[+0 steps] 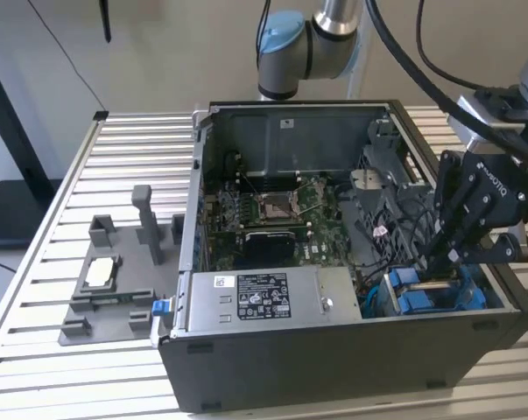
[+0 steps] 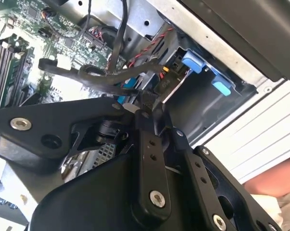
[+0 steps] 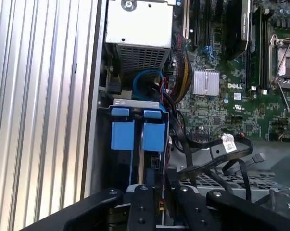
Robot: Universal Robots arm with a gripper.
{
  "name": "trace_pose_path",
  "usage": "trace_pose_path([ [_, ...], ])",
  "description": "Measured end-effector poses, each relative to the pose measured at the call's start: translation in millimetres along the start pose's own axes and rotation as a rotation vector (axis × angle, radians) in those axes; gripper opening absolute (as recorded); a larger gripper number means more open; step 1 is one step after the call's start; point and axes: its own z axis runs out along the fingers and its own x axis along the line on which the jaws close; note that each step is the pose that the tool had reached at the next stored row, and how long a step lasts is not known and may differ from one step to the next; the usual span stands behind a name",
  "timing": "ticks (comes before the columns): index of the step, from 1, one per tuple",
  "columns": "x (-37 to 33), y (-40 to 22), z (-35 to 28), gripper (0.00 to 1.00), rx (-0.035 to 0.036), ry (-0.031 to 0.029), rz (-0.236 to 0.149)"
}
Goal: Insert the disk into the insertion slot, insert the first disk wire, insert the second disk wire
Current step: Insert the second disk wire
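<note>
**Exterior view: Arm works at drive cage in open computer case**

In the exterior view, the black gripper point(image 1: 439, 262) reached down into the open computer case point(image 1: 334, 367), at the corner toward the exterior view's right. Its tips sat just above the blue plastic tabs point(image 1: 414, 293) of the insertion slot point(image 1: 395, 302). A grey labelled power-supply box point(image 1: 264, 302) lay along the near wall of the case, and the green motherboard point(image 1: 272, 214) filled the floor behind it. Outside the case, toward the exterior view's left, a grey fixture point(image 1: 115, 280) stood on the slatted table point(image 1: 36, 306).

In the second wrist view, the gripper's black linkages point(image 2: 149, 159) crowded the foreground. The tips met near a dark connector point(image 2: 147, 102) among black and blue cables point(image 2: 87, 74), though whether the jaws were pinching it could not be told. Two blue tabs point(image 2: 193, 62) showed on the grey cage wall beyond.

In the first wrist view, the gripper's links point(image 3: 149, 207) lined the edge of the frame, aimed at the grey metal cage. Two blue carrier tabs point(image 3: 137, 134) stood side by side in the bay, and the thin edge of the disk point(image 3: 153, 163) appeared to sit already inside it. A loose black cable with a white tag point(image 3: 226, 144) lay just beside the cage, over the bare case floor. The jaw state could not be told here either.
</note>
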Motion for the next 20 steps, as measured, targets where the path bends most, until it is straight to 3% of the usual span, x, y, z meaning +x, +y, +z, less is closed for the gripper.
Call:
trace_pose_path([
  [8,-1.2,2.7,-18.5,0.24,0.0015,-0.0038,0.025],
  [13,-1.5,3.4,-22.9,0.24,0.0029,-0.0069,0.046],
  [20,-1.5,3.4,-23.1,0.24,0.003,-0.0071,0.047],
])
